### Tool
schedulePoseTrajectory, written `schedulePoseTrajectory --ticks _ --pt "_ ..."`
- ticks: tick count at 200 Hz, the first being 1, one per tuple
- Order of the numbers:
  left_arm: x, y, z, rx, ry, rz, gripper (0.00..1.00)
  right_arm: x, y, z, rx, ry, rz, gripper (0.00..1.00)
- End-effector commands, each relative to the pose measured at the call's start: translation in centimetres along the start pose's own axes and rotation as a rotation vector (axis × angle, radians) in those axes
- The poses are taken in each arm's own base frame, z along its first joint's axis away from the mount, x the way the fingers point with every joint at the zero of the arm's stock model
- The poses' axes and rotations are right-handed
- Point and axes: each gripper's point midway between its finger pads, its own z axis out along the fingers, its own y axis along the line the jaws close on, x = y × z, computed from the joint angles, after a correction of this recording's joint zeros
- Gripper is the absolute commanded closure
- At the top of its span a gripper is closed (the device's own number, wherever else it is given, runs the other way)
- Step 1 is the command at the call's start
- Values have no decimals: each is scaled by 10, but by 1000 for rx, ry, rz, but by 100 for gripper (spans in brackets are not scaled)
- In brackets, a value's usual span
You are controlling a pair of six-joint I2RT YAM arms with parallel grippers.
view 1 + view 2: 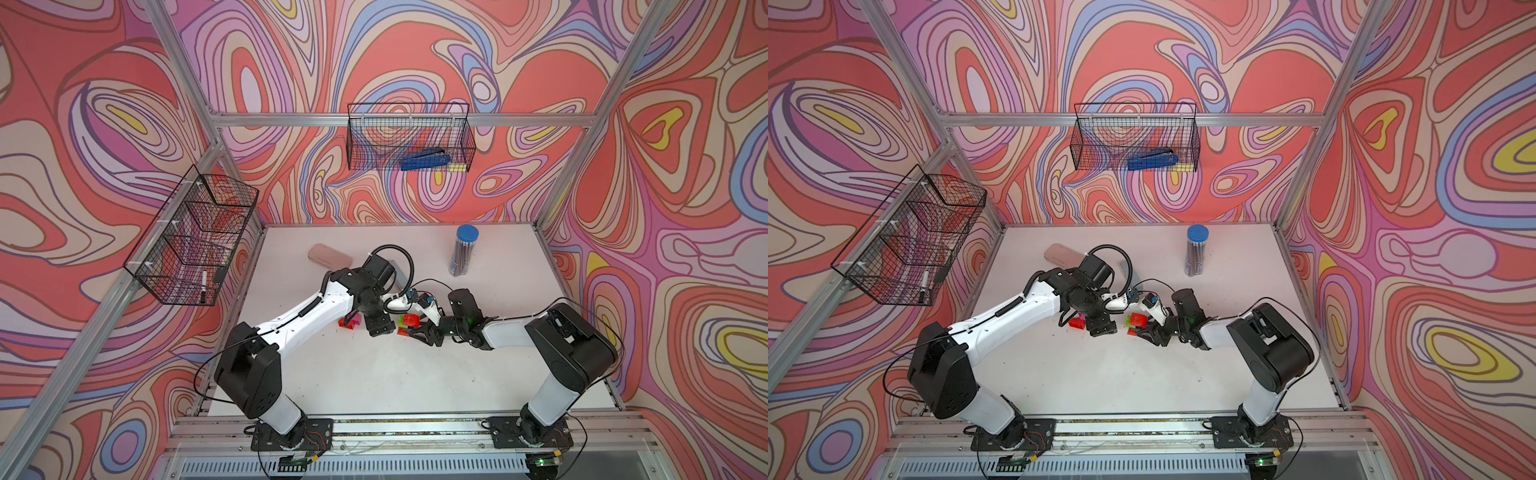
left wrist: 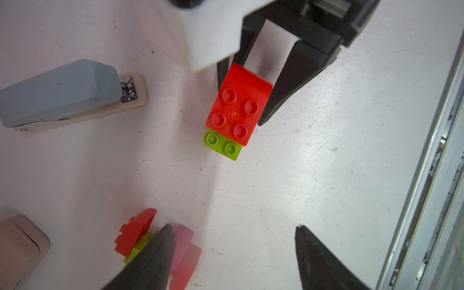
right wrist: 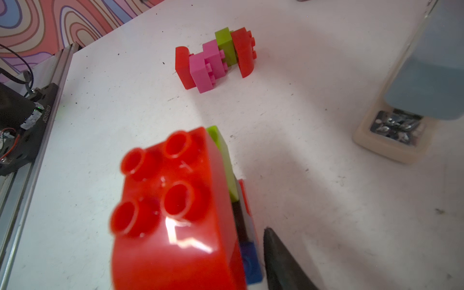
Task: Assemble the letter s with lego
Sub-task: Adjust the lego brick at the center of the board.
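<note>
Looks maybe halfway: red-pink-lime lego chunk and red-topped stack sitting apart on the desk near the stapler, not yet joined, left tool spread, right tool straddling the stack, can't tell if pinching.

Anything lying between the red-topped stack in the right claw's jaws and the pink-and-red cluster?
Nothing visible: bare table separates the red-topped stack from the pink-and-red cluster. The stapler sits off to one side. The open left claw hangs close by the cluster, possibly crowding a join.
</note>
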Motion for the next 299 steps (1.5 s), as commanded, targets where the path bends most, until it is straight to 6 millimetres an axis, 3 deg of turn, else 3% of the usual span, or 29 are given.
schedulePoseTrajectory --ticks 1,153,209,254,299 --pt "10 -4 5 31 37 -7 23 -4 -1 -2 24 -13 -12 50" --pt "6 0 -6 18 11 -41 23 -9 11 -4 -15 -25 50 68" --pt "4 10 -29 -6 -35 -101 23 -20 27 -7 -104 -40 260 71" --pt "8 10 -49 -17 -100 -160 23 -25 49 7 -249 -1 453 71" --pt "17 8 -56 -18 -114 -197 22 -18 49 26 -335 81 644 73"
